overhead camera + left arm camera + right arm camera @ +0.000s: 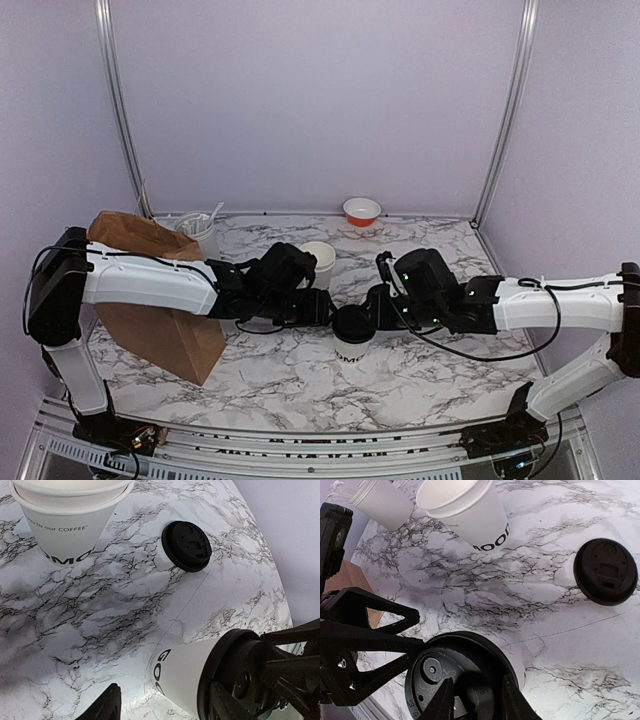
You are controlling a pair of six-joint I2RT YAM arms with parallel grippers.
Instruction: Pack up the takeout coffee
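Note:
A white paper coffee cup (352, 352) (182, 672) with dark lettering stands mid-table, a black lid (352, 322) (432, 672) on its rim. My right gripper (373, 318) (477, 702) is over it, fingers shut on the lid's raised part. My left gripper (322, 308) (165, 707) is open and straddles the cup from the left. Marble shows between one finger (107, 705) and the cup wall. A second cup (318, 258) (65, 525) (470, 515) stands uncovered behind. A loose black lid (186, 546) (605, 571) lies flat on the marble.
A brown paper bag (150, 310) (352, 587) stands upright at the left under my left arm. A grey-white canister of utensils (200, 232) (380, 502) stands behind it. A small orange-and-white bowl (361, 210) sits at the back wall.

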